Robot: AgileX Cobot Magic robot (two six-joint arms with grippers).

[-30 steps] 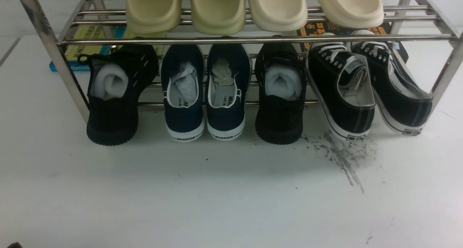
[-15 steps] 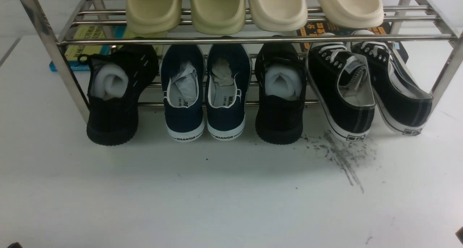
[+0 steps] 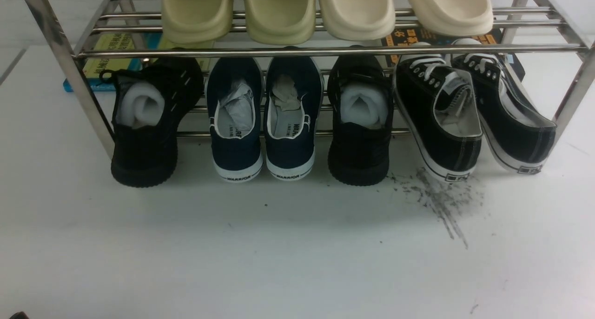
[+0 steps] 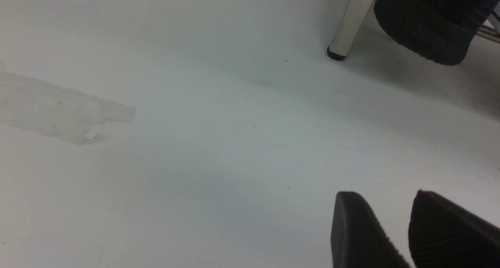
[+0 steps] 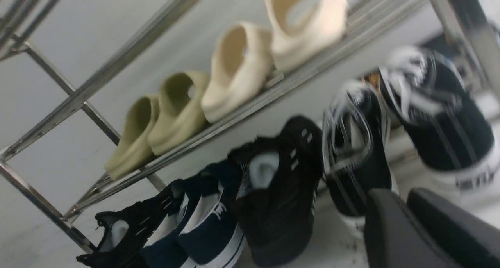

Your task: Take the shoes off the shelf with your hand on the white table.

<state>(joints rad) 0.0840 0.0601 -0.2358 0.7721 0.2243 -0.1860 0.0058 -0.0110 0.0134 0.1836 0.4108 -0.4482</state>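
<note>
Zero shoes off so far: both shoes (image 3: 437,128) sit on the lower tier of the shelf (image 3: 325,52), at its right end, toes up on the rails, heels down at the counter (image 3: 279,254) just in front of the shelf. Right claw (image 5: 404,199) is short of the shelf, facing that end, fingers together w/ nothing btwn (view blurred). Left claw (image 4: 384,195) hangs low near a shelf leg, fingers slightly apart, empty. Left to do: reach, grip, pull each shoe out, set it on the counter in front of the shelf.
</note>
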